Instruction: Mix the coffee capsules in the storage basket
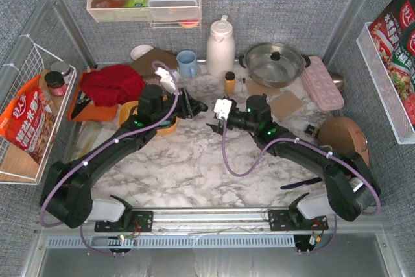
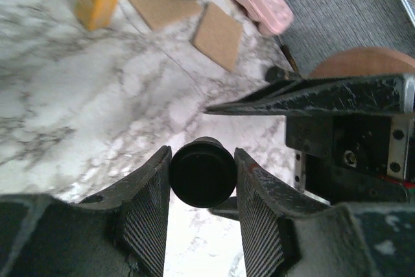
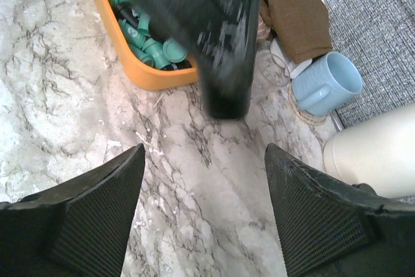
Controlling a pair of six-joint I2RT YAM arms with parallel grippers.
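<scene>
A black coffee capsule [image 2: 202, 176] sits sideways between the pads of my left gripper [image 2: 202, 152], which is shut on it above the marble top. In the top view the left gripper [image 1: 200, 105] and the right gripper [image 1: 212, 124] meet tip to tip at mid-table. My right gripper [image 3: 204, 150] is open with only bare marble between its fingers. The orange storage basket [image 3: 150, 79] lies just beyond it, holding several teal coffee capsules [image 3: 155, 48] and some dark ones. The left arm hides most of the basket [image 1: 170, 126] from above.
A blue mug [image 1: 187, 63], a white thermos [image 1: 220, 47], a small amber bottle [image 1: 229, 82], a steel pot [image 1: 272, 63] and a pink tray [image 1: 322, 82] line the back. A red cloth [image 1: 111, 84] lies at the left, and a brown round object [image 1: 343, 135] sits at the right.
</scene>
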